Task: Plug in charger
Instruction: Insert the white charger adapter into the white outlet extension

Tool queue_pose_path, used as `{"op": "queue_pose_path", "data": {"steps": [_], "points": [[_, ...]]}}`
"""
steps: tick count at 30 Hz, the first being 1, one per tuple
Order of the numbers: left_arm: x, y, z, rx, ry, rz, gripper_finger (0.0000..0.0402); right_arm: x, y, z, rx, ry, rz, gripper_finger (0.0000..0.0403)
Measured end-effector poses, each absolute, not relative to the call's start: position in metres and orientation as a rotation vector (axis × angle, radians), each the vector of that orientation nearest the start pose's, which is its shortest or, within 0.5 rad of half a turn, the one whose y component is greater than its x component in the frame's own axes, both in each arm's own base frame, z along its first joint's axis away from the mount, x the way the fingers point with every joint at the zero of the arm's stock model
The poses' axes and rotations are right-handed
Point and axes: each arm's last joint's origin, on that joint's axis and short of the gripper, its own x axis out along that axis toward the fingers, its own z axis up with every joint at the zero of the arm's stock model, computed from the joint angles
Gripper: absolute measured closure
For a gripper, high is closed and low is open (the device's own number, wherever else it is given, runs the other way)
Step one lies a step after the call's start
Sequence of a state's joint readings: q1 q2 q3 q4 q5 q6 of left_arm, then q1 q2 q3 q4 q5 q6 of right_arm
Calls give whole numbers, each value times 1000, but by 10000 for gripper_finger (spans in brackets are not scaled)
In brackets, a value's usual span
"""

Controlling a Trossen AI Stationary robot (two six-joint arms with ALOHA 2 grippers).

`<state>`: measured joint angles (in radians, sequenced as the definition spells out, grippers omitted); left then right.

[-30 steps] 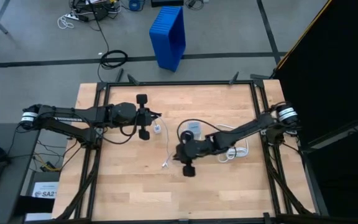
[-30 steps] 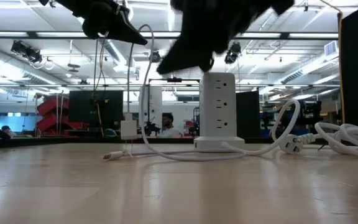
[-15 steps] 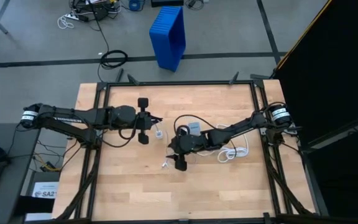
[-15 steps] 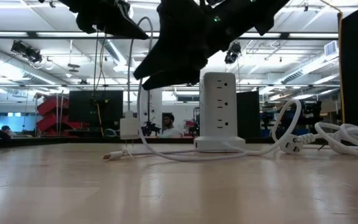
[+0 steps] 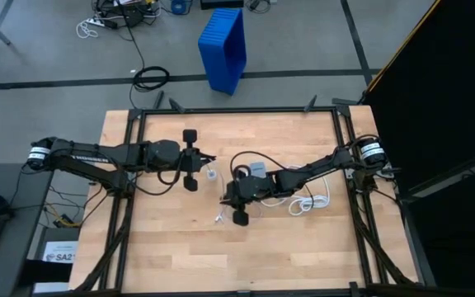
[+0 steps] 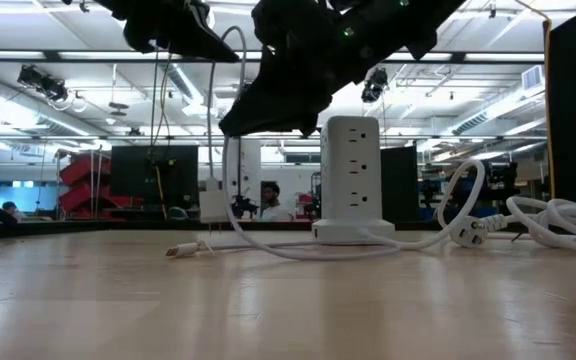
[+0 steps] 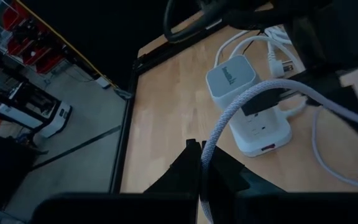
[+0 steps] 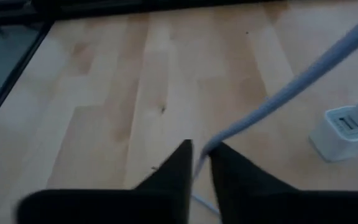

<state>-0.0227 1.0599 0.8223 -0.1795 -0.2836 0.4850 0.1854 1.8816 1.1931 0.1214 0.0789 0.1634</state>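
Observation:
The charger (image 8: 340, 130), a small white block, hangs in the air over the wood table (image 5: 163, 247) between the two arms (image 5: 210, 174), with a thin lead in its side. A braided white cable (image 7: 260, 93) runs through the air from my left gripper (image 5: 207, 157), which is shut on it, past the white power tower (image 5: 256, 171). My right gripper (image 5: 226, 195) is near the tower's left side, shut on a white cable (image 8: 303, 78). One cable end plug (image 6: 173, 252) lies on the table. My left gripper pinches the braided cable (image 7: 209, 140) between its two fingers. The fingers come from the table's left, tipped slightly down. The cable leaves past the fingertips, lifted clear of the table, and arcs toward the tower. My right gripper pinches the white cable (image 8: 219, 138) between its two fingertips. It comes from the table's right, slanting down. The cable rises away from the fingers in a nearly straight line, clear of the table.
The tower (image 6: 353, 175) stands upright mid-table; its thick white cord and plug (image 6: 558, 220) lie coiled toward the right edge (image 5: 312, 198). A blue bin (image 5: 223, 48) stands on the floor beyond the far edge. Bare wood lies along the near side.
My right gripper has gone toward the table's left, from beside the tower's near side to a spot closer to the charger and the hanging cable, and has tipped a little further down. The left arm has kept still.

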Motion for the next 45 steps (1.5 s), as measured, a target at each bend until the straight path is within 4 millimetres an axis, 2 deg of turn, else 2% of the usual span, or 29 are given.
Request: {"op": "queue_pose_path", "data": {"steps": [4, 8, 13, 18, 21, 24, 29, 32, 35, 38, 42, 45], "points": [[230, 3, 294, 542, 486, 150, 402, 401, 82, 196, 66, 564, 83, 401], [229, 3, 292, 543, 510, 145, 402, 392, 92, 215, 42, 528, 114, 403], [226, 3, 287, 531, 571, 136, 402, 364, 105, 270, -10, 398, 124, 403], [223, 2, 281, 498, 627, 80, 402, 320, 112, 324, -81, 308, 40, 403], [222, -1, 279, 477, 632, 0, 402, 297, 109, 347, -123, 255, -49, 403], [222, -6, 279, 465, 614, -62, 402, 284, 101, 365, -162, 194, -108, 403], [222, -14, 280, 456, 584, -159, 402, 276, 81, 390, -213, 74, -190, 403], [222, -18, 280, 459, 575, -180, 402, 276, 70, 403, -229, 64, -213, 403], [223, -20, 281, 459, 565, -188, 402, 277, 68, 406, -232, 86, -202, 403], [224, -21, 284, 451, 535, -153, 402, 288, 72, 392, -231, 153, -128, 403], [227, -19, 289, 463, 500, -92, 402, 315, 86, 352, -217, 320, -77, 392], [228, -19, 297, 467, 477, -78, 402, 335, 95, 317, -195, 442, -57, 364]]}}
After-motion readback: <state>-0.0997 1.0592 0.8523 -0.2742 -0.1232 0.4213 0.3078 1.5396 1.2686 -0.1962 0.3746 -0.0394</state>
